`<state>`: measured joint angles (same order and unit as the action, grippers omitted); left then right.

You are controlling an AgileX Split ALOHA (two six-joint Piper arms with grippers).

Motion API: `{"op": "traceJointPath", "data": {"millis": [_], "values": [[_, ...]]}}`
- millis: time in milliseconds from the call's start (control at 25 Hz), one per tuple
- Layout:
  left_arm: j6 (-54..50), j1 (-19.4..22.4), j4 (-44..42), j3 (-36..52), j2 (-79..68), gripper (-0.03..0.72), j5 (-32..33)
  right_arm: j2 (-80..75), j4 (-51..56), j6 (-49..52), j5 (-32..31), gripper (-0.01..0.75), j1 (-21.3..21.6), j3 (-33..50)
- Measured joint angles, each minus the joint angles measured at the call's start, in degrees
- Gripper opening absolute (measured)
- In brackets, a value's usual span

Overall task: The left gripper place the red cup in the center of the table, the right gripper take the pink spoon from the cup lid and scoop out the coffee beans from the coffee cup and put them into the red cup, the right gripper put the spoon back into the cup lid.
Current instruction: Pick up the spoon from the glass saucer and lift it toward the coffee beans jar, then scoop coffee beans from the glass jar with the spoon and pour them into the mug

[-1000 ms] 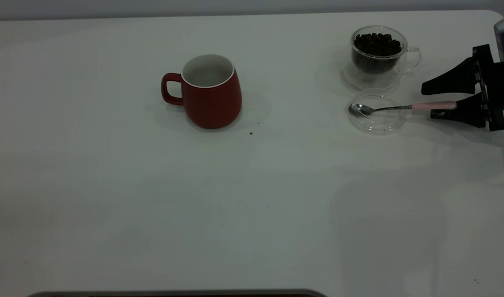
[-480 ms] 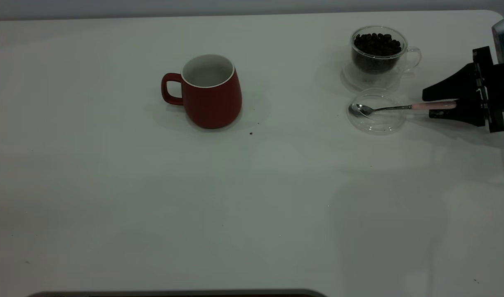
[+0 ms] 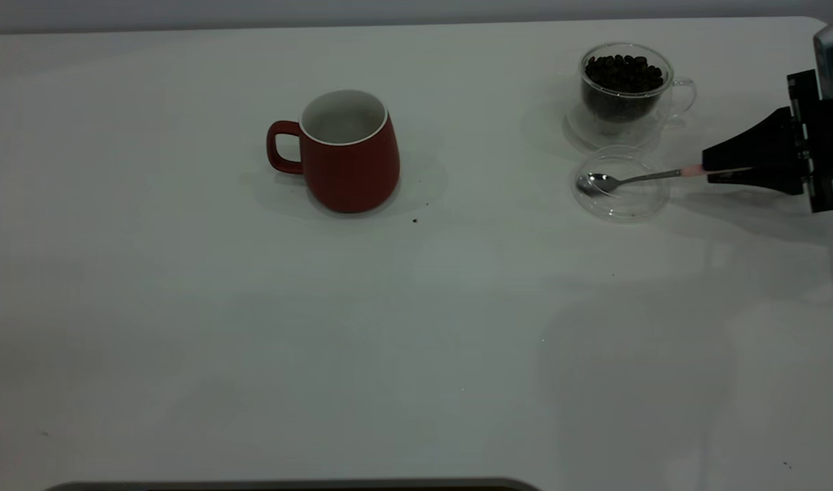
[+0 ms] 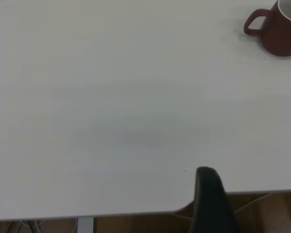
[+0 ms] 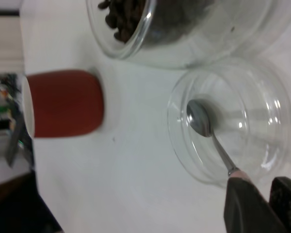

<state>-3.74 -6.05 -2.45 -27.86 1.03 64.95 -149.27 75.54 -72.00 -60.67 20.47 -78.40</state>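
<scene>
The red cup [image 3: 351, 160] stands upright near the middle of the table [image 3: 416, 341], handle to the left, with nothing inside it. At the far right, my right gripper [image 3: 706, 169] is shut on the pink handle of the pink spoon [image 3: 634, 179], whose metal bowl still rests in the clear cup lid [image 3: 621, 201]. Just behind the lid is the glass coffee cup [image 3: 624, 102], full of coffee beans [image 3: 623, 71]. The right wrist view shows the spoon [image 5: 201, 119], the lid [image 5: 262, 121], the red cup [image 5: 63, 103] and my right gripper [image 5: 266, 196]. Only one dark finger [image 4: 211, 199] of the left gripper shows, off the table's edge.
A few dark specks [image 3: 415, 220] lie on the table just right of the red cup. The left wrist view shows the table's edge [image 4: 136, 213] and the red cup [image 4: 281, 31] far off. A dark strip [image 3: 293, 485] lines the front edge.
The right gripper's fingers have closed from wide apart onto the spoon's pink handle, covering most of it. The handle end has risen slightly. The red cup and coffee cup have not moved.
</scene>
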Motion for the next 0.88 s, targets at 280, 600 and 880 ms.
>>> {"op": "traceJointPath", "data": {"millis": [280,600,880], "values": [[0.00,0.00,0.00,0.00,0.00,0.495,0.00,7.09,-5.70,1.85,1.10,0.099,0.40,0.00],[0.00,0.00,0.00,0.00,0.00,0.495,0.00,15.84,-7.21,5.88,-4.73,0.099,0.56,0.00],[0.00,0.00,0.00,0.00,0.00,0.495,0.00,14.96,-3.03,7.69,3.58,0.099,-2.18,-5.44]]}}
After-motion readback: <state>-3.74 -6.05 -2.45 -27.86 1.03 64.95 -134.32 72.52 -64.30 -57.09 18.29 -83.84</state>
